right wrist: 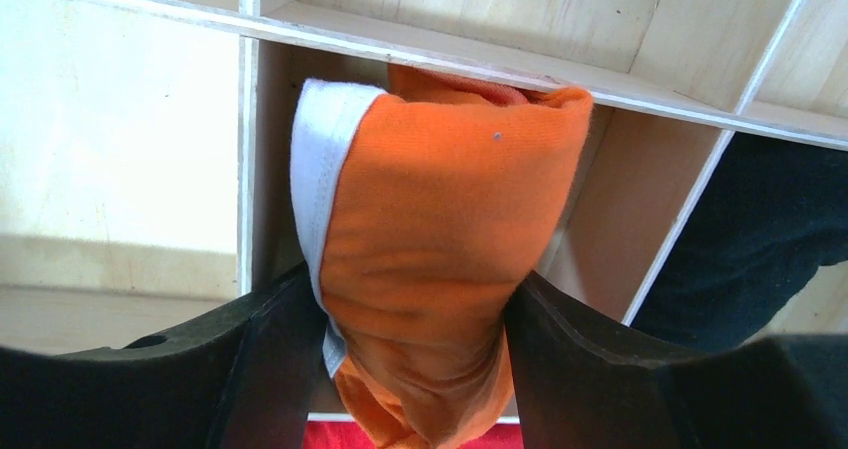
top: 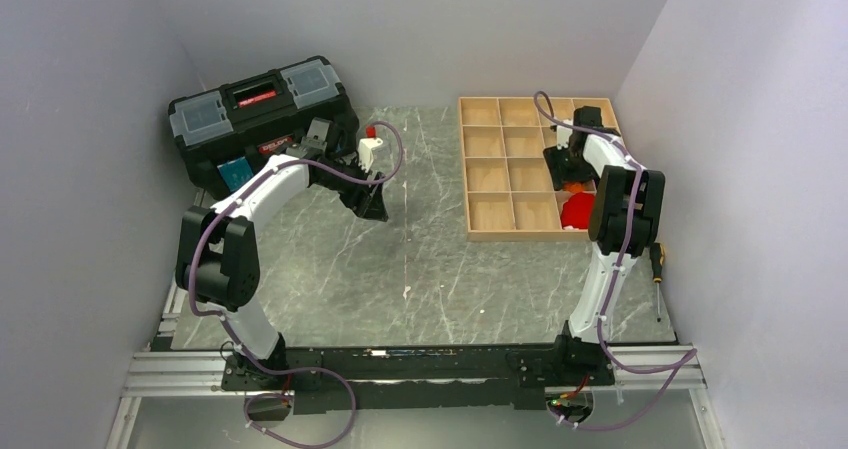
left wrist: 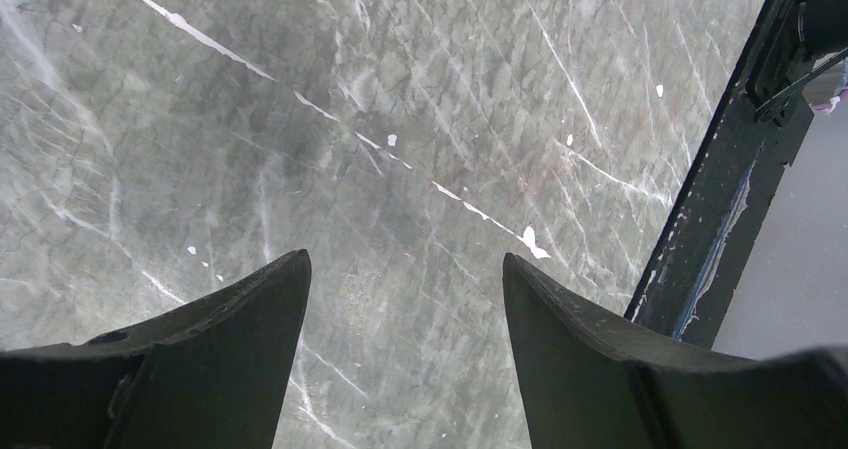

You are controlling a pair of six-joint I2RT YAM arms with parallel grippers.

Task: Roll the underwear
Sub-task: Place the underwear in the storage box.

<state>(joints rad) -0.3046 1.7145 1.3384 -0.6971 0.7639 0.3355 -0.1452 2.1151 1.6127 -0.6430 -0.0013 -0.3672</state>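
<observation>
Right gripper (right wrist: 410,274): opening around the underwear (right wrist: 440,239), one finger at each flank of the bundle.
Underwear: a rolled orange bundle between the right fingers. It reaches forward past the fingertips to a wooden divider, and its white trim runs down the side by the left-hand finger.
Tray (right wrist: 480,64): pale wood, split into cells. The bundle sits in the cell directly ahead of the right gripper.
Black cloth (right wrist: 760,229): in the next cell over, beyond the right-hand finger.
Red cloth (right wrist: 330,434): a sliver shows under the bundle, back towards the wrist.
Left gripper (left wrist: 405,259): released, jaws wide apart with nothing between them.
Table (left wrist: 400,119): grey marble surface below and ahead of the left fingers.
</observation>
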